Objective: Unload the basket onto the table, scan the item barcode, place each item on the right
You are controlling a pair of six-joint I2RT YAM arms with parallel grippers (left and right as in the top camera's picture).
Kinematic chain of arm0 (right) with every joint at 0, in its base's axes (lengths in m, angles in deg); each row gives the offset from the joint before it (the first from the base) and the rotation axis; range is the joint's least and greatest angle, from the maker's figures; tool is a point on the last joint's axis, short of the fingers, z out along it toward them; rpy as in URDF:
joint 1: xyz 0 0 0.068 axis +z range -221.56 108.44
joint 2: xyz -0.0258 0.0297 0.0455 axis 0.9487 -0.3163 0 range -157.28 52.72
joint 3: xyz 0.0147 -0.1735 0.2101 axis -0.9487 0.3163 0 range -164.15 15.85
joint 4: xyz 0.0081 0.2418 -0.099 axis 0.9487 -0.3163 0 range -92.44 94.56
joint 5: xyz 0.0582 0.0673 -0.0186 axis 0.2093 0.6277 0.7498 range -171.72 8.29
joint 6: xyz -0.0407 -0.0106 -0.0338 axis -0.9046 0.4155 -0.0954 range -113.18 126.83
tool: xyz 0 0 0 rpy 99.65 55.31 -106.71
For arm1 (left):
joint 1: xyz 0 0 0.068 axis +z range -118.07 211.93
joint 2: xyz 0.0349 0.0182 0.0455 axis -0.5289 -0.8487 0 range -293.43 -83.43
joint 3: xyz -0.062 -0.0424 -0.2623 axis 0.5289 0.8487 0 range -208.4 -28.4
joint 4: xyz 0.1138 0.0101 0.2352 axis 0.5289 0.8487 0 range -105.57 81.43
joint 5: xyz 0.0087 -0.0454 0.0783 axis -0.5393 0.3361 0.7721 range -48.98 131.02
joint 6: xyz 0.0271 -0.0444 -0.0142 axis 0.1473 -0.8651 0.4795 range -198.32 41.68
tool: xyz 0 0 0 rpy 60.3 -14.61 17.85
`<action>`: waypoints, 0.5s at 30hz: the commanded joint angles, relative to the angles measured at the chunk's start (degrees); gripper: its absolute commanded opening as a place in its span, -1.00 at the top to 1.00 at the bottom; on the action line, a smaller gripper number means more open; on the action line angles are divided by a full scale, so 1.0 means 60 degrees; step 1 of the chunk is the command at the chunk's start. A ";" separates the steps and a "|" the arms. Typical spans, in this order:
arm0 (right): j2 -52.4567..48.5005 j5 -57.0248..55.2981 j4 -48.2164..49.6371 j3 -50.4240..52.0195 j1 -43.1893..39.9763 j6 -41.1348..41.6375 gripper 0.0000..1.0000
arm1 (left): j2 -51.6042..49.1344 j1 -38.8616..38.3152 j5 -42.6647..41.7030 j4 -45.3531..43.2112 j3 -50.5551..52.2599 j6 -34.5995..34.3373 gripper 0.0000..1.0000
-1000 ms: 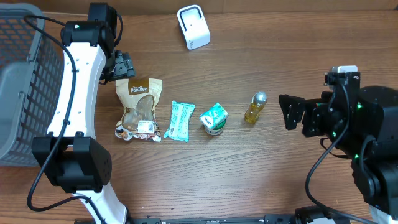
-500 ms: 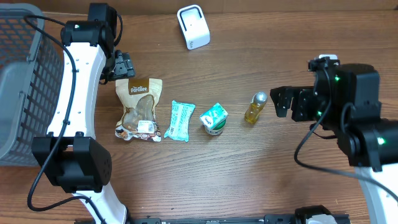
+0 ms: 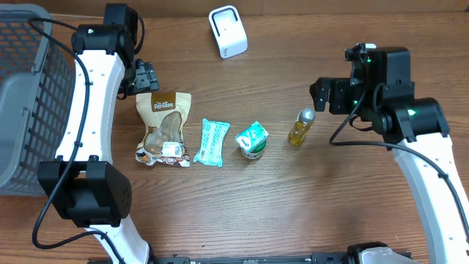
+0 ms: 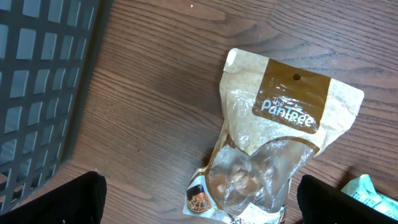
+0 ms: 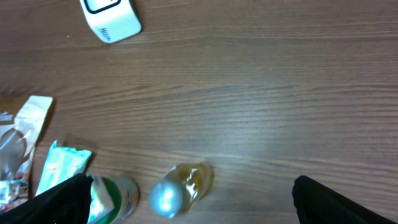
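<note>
1. The right pincer (image 3: pixel 318 96) has moved. A second ago it was out at the 3 o'clock edge of the table (image 3: pixel 330 191). Now it has swung in toward the middle.
2. It now hangs just at 1 o'clock from the little bottle (image 3: pixel 299 127), near it but not touching it.
3. Its two fingers are spread wide apart and there is nothing between them.
4. The bottle has yellow stuff inside and a silver cap. It stands upright at the 3 o'clock end of the row of things. It has not moved.
5. The left pincer (image 3: pixel 149 78) has stayed where it was, at 12 o'clock from the snack bag (image 3: pixel 164 128). It is spread wide too, and it holds nothing.
6. The snack bag, the blue-green packet (image 3: pixel 212 141) and the small carton (image 3: pixel 252 139) all lie just where they did.
7. The white scanner (image 3: pixel 228 31) sits at 12 o'clock on the table, well apart from the bottle.
8. I think the right arm is going for the bottle first. Nothing has been picked up yet, so the job has only just begun. The bottle must still be grabbed and carried to the scanner.
</note>
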 commanded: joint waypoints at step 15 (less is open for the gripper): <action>0.1253 0.2124 0.0007 -0.0499 -0.0062 0.0040 -1.00 | 0.0091 -0.0036 0.0124 -0.0004 -0.0182 0.0040 -0.99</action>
